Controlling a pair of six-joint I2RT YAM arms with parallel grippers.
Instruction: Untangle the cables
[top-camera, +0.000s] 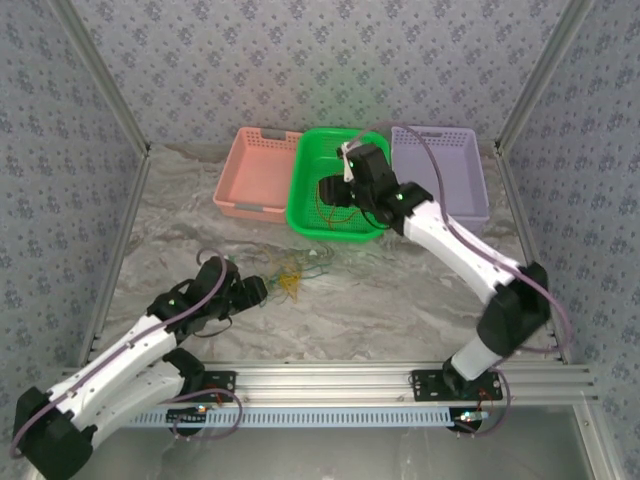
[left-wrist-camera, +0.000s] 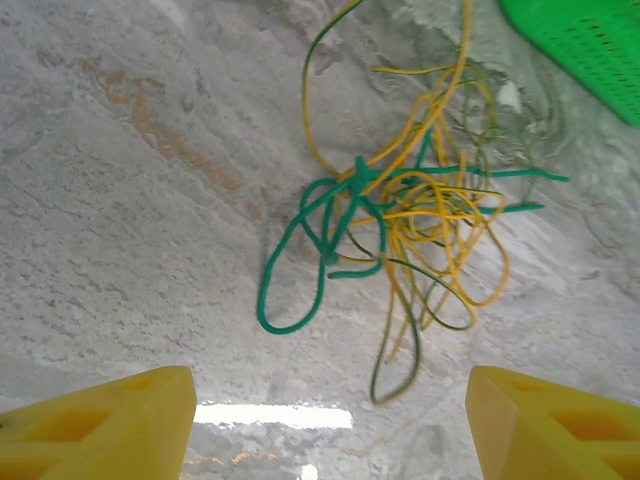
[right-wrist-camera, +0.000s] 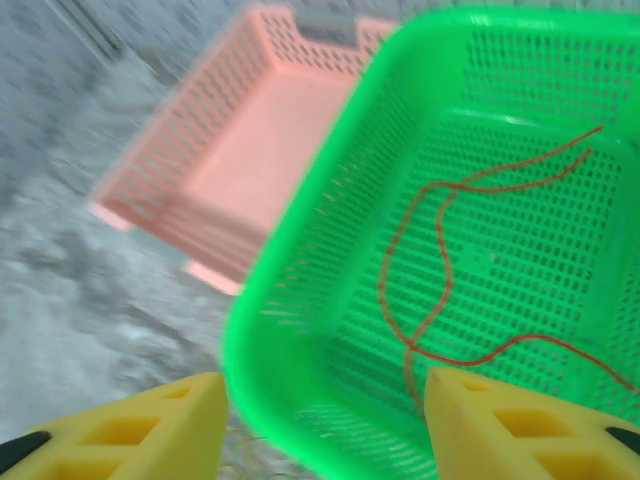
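Top external view, contents of the table as they stand.

1. Tangle of cables (top-camera: 295, 278). Yellow, green and darker strands are knotted in a loose heap on the worktop (top-camera: 400, 300). The heap sits near the front lip of the green basket (top-camera: 300, 205) but outside it. Most of the job lies here, by my reckoning.

2. Left claw (left-wrist-camera: 330, 430). Its jaws are spread wide with nothing between them. It is poised just short of the heap, and a fat green loop is the nearest strand. I take it to be lined up on the heap's loose edge, where a single strand can be drawn out without tightening the knot.

3. Right claw (right-wrist-camera: 320, 420). It hangs over the green basket with its jaws parted. It seems to be gripping nothing, though the right wrist view is smeared.

4. Red cables (right-wrist-camera: 440, 270). Two strands lie slack on the basket floor, apart from the heap. One near end passes well below one finger; it does not touch. They look to me like strands already freed and sorted.

5. Pink basket (top-camera: 255, 175) and purple basket (top-camera: 440, 170). They stand on either side of the green one at the far edge of the worktop. Presumably they are set there to take other colours.
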